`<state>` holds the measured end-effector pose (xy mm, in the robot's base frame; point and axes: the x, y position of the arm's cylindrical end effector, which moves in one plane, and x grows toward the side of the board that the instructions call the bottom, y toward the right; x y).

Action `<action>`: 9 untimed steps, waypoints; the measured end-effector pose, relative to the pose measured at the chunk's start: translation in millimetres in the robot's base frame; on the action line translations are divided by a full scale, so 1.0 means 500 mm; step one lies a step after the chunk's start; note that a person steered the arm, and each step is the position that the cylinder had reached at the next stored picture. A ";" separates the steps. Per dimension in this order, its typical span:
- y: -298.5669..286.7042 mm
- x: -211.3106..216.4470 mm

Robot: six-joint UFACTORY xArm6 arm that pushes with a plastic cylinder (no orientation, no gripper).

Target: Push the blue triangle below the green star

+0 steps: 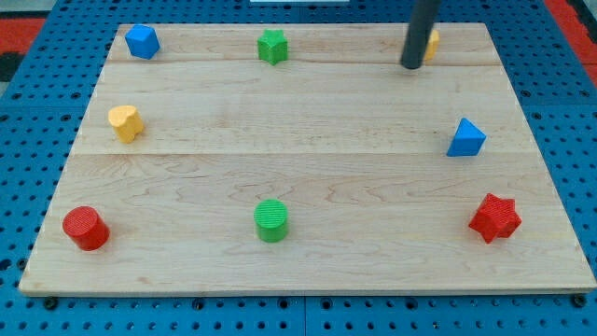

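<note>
The blue triangle (pixel 465 138) lies near the board's right edge, about mid-height. The green star (pixel 272 46) sits at the view's top centre of the wooden board (pixel 298 168). My tip (pixel 410 66) rests on the board at the top right, well to the right of the green star and above-left of the blue triangle, apart from both. The rod partly hides a yellow block (pixel 432 43) just behind it.
A blue block (pixel 142 41) sits at the top left. A yellow heart-like block (pixel 126 122) is at the left. A red cylinder (pixel 86 228) is bottom left, a green cylinder (pixel 271 220) bottom centre, a red star (pixel 494 217) bottom right.
</note>
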<state>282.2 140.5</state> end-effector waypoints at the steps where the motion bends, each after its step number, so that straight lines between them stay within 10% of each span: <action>1: 0.060 0.012; 4: 0.266 0.255; 9: -0.168 0.308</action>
<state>436.2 56.6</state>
